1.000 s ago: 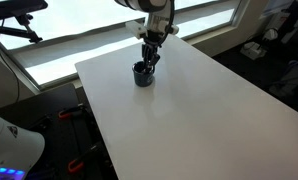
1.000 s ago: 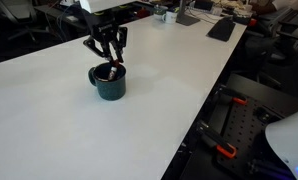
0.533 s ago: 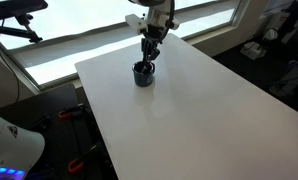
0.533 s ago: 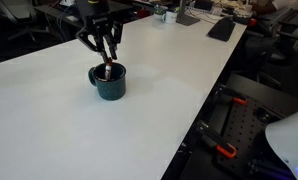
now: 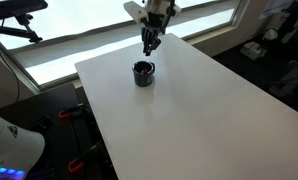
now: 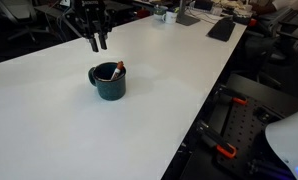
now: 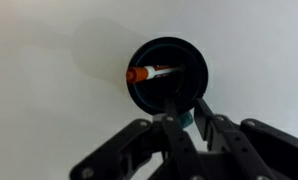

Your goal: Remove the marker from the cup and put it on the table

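The dark cup (image 5: 143, 73) (image 6: 111, 84) stands upright on the white table (image 5: 189, 110) (image 6: 49, 120). The marker (image 6: 118, 69) leans inside it, its reddish tip poking over the rim. In the wrist view I look straight down into the cup (image 7: 169, 75), where the marker (image 7: 149, 72) lies across the opening with its orange end to the left. My gripper (image 5: 149, 46) (image 6: 97, 43) (image 7: 181, 125) hangs above the cup, clear of it. Its fingers stand close together, but not shut, with nothing held.
A dark keyboard-like object (image 6: 222, 28) and other clutter lie at the table's far end. A bright window ledge (image 5: 79, 45) runs behind the table. Black racks with red clamps (image 6: 229, 140) stand off the table edge.
The gripper has risen from the cup's rim to well above it and shifted slightly away. The marker stays in the cup.
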{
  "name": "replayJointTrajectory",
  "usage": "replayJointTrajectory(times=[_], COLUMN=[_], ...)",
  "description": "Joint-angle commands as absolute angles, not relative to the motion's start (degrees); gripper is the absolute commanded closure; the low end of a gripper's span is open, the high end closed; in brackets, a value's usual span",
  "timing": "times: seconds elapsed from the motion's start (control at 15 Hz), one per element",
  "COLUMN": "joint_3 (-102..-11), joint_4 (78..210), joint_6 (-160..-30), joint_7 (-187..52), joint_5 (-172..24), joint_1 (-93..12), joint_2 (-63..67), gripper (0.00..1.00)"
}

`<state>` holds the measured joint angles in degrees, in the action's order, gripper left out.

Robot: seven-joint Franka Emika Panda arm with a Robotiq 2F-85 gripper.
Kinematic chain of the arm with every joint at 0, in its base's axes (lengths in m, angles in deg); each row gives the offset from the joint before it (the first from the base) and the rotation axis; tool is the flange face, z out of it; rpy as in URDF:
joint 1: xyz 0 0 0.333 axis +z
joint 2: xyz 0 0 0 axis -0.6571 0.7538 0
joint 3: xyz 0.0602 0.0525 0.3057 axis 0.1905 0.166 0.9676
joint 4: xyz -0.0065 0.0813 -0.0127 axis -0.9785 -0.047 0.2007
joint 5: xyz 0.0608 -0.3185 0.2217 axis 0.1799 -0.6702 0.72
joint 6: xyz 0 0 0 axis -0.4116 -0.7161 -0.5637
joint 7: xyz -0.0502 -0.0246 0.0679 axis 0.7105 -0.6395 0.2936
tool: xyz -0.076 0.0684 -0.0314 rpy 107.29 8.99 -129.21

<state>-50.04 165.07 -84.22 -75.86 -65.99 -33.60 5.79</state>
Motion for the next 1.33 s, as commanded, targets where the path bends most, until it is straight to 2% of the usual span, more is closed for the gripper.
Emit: replayJointTrajectory(times=[0.0, 0.07, 0.2, 0.53, 1.27], joint_3=[-49.71, -49.88, -50.15, -50.51, -50.29], joint_4=[166.84, 166.89, 166.64, 166.15, 161.95], joint_6=[-84.36, -84.25, -83.84, -83.77, -81.86], joint_7=[-75.67, -76.32, -77.16, -78.27, -72.85], joint_5=[-66.73, -67.02, -67.64, -68.36, -68.90], joint_1=[-33.73, -33.62, -33.45, -33.32, -34.53], joint_2=[4.67, 4.95, 5.81, 7.36, 11.89], gripper=[0.52, 0.50, 0.39, 0.01, 0.00])
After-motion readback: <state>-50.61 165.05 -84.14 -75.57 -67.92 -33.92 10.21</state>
